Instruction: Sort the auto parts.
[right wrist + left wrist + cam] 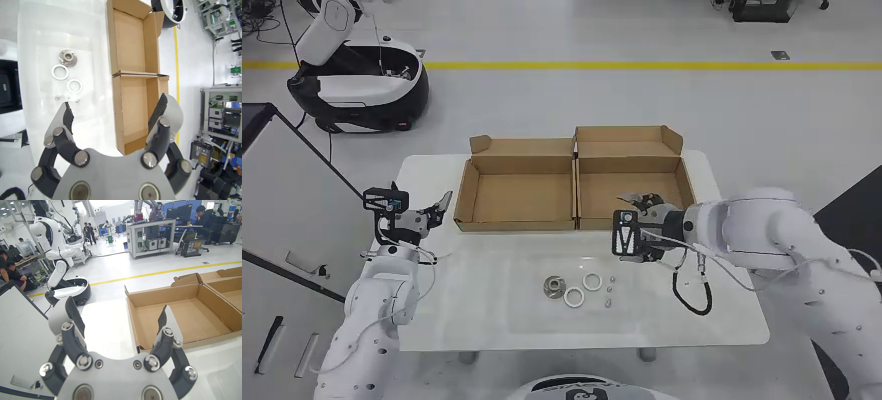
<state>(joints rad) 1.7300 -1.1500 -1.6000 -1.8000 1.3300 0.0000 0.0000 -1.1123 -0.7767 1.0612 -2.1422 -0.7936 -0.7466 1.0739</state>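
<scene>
Jaws stand apart and empty on both arms. In the top view the left arm's jaws hang at the left of the frame, over the tabletop (pixel 492 310) just beside the left cardboard box (pixel 514 192). The right arm's jaws sit right of centre, over the front wall of the right cardboard box (pixel 627 190). The left arm waits there while the right arm moves, probably to reach the parts.

The auto parts lie loose below centre: a metal flange (pixel 553 288), two flat rings (pixel 592 281) beside it, and a few small pieces (pixel 610 295), too small to identify. Both boxes are open and bare, side by side and touching. Nothing stands between the right jaws and the parts. The one obstacle is the box's front wall, which a carried part must clear.
</scene>
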